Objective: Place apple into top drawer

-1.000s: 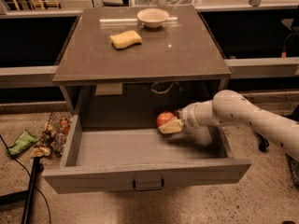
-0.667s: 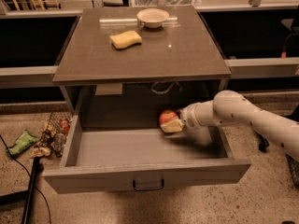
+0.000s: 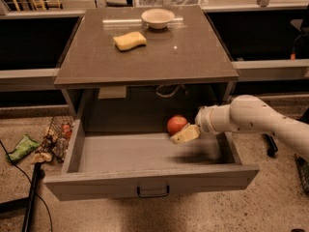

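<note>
Op: Hardly anything has moved since a second ago. My arm point(image 3: 251, 117) has eased a touch to the right. The apple point(image 3: 177, 124) sits about where it was and shows rounder now.

Desk: Run me through it, big things first.

Op: I see the brown tabletop point(image 3: 193, 57), with the drawer point(image 3: 96, 185) pulled well out below its near edge, grey inside. The arm comes in from the right, below the near right corner, and reaches across the drawer's right wall.

Desk: Anything on top?

Op: A yellow sponge point(image 3: 129, 40) lies left of the middle, toward the far edge. A pale bowl point(image 3: 158, 18) stands at the middle of the far edge, close to the sponge but not touching it.

Desk: And the tool?

Op: The gripper point(image 3: 185, 134) is inside the drawer, below the near edge and right of its middle, low over the drawer floor. It is touching the apple or just beside it, at the apple's lower right. It is open and does not have hold of the apple.

Desk: Where is the apple, exactly?

Op: It is in the drawer's back right part, under the near edge of the tabletop and right of the middle. Smallest of all is a dark handle point(image 3: 153, 192) at the middle of the front panel.
</note>
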{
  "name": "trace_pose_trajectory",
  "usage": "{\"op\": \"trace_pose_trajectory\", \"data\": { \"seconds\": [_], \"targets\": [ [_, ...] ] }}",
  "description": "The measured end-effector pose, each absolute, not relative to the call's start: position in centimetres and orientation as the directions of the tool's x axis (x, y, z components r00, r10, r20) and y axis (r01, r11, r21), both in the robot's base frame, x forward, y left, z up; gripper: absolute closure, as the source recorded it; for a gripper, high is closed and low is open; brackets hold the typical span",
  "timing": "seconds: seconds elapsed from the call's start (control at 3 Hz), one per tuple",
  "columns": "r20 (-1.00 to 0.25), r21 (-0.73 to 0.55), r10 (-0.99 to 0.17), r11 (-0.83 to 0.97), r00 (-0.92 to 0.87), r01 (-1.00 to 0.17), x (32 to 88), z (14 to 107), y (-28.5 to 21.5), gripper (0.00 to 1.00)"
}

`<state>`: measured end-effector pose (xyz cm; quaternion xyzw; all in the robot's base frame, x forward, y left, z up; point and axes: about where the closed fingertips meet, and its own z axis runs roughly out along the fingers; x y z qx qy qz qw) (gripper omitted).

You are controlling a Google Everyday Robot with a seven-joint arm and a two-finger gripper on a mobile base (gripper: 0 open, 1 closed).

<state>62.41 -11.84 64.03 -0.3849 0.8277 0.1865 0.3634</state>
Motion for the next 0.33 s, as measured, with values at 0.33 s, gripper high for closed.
{"op": "trace_pose_trajectory", "data": {
  "seconds": [0.33],
  "targets": [
    [-0.766,-0.026,-0.494,0.663,-0.411,-0.748,60.85,66.84,-13.88,0.0]
  ]
}}
